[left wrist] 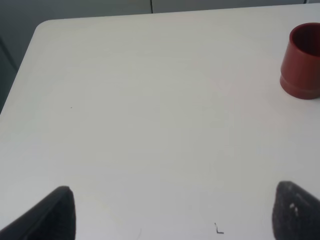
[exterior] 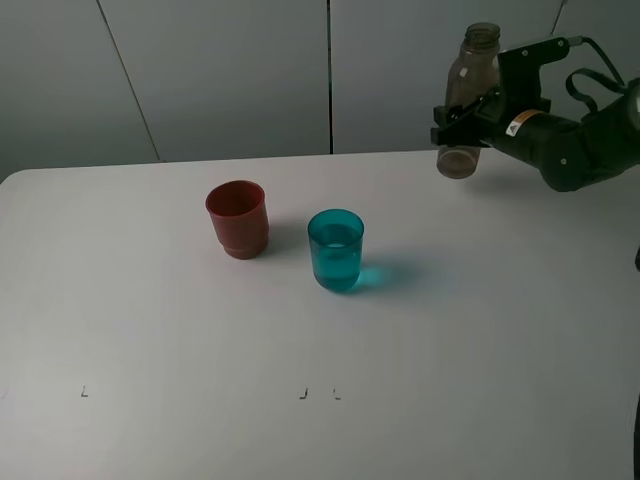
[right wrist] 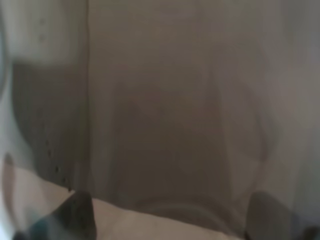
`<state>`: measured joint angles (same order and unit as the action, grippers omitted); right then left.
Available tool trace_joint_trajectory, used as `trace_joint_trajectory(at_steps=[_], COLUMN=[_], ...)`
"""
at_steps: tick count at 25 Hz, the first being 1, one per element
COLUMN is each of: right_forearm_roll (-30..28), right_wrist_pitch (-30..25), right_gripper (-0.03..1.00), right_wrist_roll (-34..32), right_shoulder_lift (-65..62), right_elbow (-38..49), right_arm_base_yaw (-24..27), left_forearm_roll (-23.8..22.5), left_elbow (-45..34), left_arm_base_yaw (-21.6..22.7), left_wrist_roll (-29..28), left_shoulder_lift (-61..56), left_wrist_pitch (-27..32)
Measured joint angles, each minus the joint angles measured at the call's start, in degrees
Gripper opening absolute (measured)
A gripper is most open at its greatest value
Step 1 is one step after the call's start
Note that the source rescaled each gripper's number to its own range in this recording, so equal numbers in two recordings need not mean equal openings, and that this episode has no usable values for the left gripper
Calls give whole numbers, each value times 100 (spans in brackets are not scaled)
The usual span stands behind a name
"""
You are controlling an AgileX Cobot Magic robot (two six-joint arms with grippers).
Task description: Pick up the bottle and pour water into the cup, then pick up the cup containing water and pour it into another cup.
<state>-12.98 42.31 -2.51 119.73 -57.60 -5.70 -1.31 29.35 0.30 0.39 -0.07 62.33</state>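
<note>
My right gripper (exterior: pixel 462 118) is shut on the smoky grey-brown bottle (exterior: pixel 468 75) and holds it upright in the air above the far right of the table. The bottle fills the right wrist view (right wrist: pixel 165 115), blurred. The teal translucent cup (exterior: pixel 336 250) stands near the table's middle with water in it. The dark-red cup (exterior: pixel 238 218) stands just left of it, a little farther back; it also shows in the left wrist view (left wrist: pixel 302 62). My left gripper (left wrist: pixel 172 212) is open and empty over the near left of the table, well apart from the red cup.
The white table (exterior: pixel 150 320) has small dark marks near the front (exterior: pixel 303 394). A grey panelled wall (exterior: pixel 230 70) stands behind the table's far edge.
</note>
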Motion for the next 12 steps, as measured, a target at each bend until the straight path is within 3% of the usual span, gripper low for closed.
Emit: trace_joint_trajectory(at_steps=[12], right_forearm_roll=[0], right_wrist_pitch=[-141], right_gripper=[0], right_wrist_roll=[0], right_shoulder_lift=[207], right_elbow=[-45], right_arm_base_yaw=[0], left_forearm_roll=[0], left_elbow=[0], left_arm_base_yaw=[0], left_wrist_roll=[-39], left_shoulder_lift=[0], left_wrist_pitch=[0])
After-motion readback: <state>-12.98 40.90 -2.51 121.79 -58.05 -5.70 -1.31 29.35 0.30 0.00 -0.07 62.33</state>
